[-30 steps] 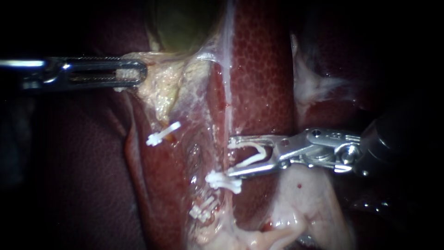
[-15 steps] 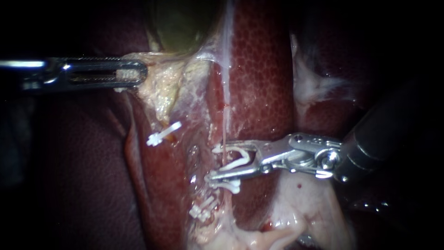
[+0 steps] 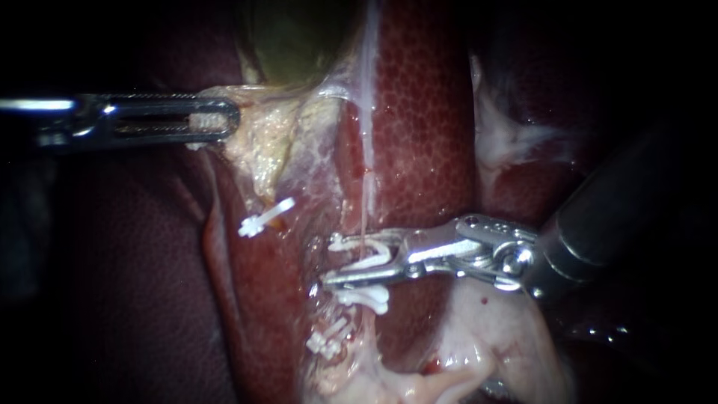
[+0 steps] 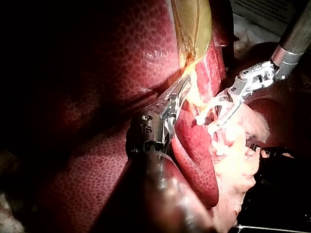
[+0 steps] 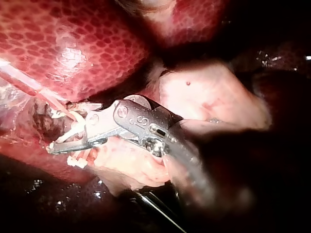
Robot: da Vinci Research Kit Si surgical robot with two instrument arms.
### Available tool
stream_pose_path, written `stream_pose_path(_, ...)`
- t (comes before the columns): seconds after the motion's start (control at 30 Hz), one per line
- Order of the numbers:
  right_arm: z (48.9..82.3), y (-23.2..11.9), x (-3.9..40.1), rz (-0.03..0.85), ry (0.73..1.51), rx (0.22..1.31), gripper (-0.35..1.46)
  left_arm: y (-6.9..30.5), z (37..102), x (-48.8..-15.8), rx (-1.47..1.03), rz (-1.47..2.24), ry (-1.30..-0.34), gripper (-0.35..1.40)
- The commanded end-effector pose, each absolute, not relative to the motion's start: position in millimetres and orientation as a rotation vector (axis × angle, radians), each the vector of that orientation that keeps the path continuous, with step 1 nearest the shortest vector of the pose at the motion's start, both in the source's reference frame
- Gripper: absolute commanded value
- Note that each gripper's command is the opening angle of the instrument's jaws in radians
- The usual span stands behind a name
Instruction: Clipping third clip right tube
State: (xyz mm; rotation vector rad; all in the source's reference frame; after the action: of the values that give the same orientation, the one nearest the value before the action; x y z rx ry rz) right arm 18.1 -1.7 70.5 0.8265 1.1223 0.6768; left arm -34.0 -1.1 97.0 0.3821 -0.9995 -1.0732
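The right tube (image 3: 364,206), a thin pale strand, runs down over the liver (image 3: 426,127). My right instrument (image 3: 329,262) comes in from the right with a white open clip (image 3: 372,258) seated between its jaws. The jaws stand apart, one on each side of the tube, and reach past it to its left. Just below them a white clip (image 3: 366,298) sits on the tube, and another clip (image 3: 329,340) lies lower. A third clip (image 3: 263,217) sits further left. My left instrument (image 3: 213,120) is shut on pale tissue (image 3: 258,138) under the gallbladder (image 3: 299,37).
Pale fatty tissue (image 3: 493,329) bulges under the right instrument's shaft. Dark liver surface (image 3: 134,284) fills the left side. In the left wrist view the right instrument's clip-bearing jaws (image 4: 211,116) lie just beside my left instrument (image 4: 181,91).
My right instrument has slid left with its clip, from beside the tube to straddling it. The left instrument and the three placed clips have not moved.
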Motion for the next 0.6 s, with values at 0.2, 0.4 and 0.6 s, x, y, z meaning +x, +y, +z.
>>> stream_pose_path(0.2,70.8,-1.4,17.5,0.705,1.11,0.846,0.04,-1.1,97.0,-34.0,0.382,-1.073,-1.0,-0.27)
stream_pose_path(0.4,70.8,-1.4,17.2,0.754,1.09,0.883,-0.26,-1.2,97.1,-34.0,0.381,-1.073,-1.0,-0.27)
stream_pose_path(0.6,70.8,-1.1,16.7,0.784,1.08,0.906,-0.35,-1.2,97.1,-34.0,0.381,-1.073,-1.0,-0.27)
